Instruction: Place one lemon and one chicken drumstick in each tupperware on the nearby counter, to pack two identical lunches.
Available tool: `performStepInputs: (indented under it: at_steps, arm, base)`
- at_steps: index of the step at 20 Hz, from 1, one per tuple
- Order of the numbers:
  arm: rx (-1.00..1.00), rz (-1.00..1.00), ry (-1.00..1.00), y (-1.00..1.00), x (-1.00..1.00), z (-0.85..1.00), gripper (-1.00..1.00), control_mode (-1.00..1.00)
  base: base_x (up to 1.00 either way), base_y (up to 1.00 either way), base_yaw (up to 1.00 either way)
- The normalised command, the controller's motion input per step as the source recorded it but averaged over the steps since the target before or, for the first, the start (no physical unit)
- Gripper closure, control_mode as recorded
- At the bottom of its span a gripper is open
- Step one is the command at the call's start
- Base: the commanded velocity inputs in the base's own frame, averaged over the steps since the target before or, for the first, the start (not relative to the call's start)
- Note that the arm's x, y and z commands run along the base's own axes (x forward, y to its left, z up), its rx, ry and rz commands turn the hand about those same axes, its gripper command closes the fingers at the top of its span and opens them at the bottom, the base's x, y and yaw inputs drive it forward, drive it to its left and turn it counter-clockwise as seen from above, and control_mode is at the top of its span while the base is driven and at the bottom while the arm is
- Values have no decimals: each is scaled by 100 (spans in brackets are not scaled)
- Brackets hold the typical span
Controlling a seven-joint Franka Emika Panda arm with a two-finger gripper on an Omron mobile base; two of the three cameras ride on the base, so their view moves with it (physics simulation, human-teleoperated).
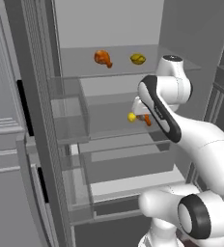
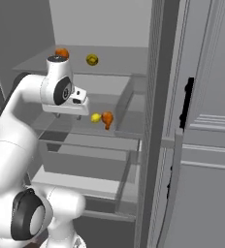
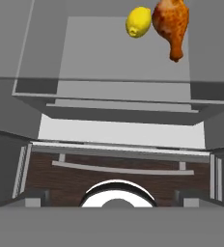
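Inside the open fridge, a yellow lemon (image 2: pixel 95 117) and a browned chicken drumstick (image 2: pixel 107 119) lie side by side on the middle glass shelf (image 2: pixel 129 127). My gripper (image 2: pixel 68 116) hangs open just left of them, fingers pointing down, holding nothing. In the hand view the same lemon (image 3: pixel 138 21) and drumstick (image 3: pixel 172 24) lie at the top, ahead of the spread fingertips (image 3: pixel 34 197). A second drumstick (image 1: pixel 103 58) and lemon (image 1: pixel 138 59) rest on the top shelf. The tupperware and the counter are out of view.
The fridge door (image 1: pixel 41 144) stands open on the left with clear bins (image 1: pixel 68 125). Drawers (image 1: pixel 128 169) sit below the middle shelf. Grey panelled cabinets with black handles (image 2: pixel 186 101) flank the fridge on the right. My white arm (image 1: pixel 181 130) crosses in front of the shelves.
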Motion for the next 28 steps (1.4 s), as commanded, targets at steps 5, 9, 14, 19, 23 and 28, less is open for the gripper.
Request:
performStepInputs:
  at_steps: [5,9,14,19,23,28]
  arm:
    - [0,0,0,0,0,0,-100,100]
    - [0,0,0,0,0,0,-100,100]
    - [0,0,0,0,0,0,-100,100]
    - [0,0,0,0,3,0,-100,-100]
    - [-1,0,-30,1,-4,25,-100,-100]
    - [-5,20,-39,36,0,75,-100,-100]
  base:
    - [39,1,0]
    - [47,3,0]
    - [34,0,0]
    - [20,0,0]
    - [0,0,0]
    - [0,0,0]
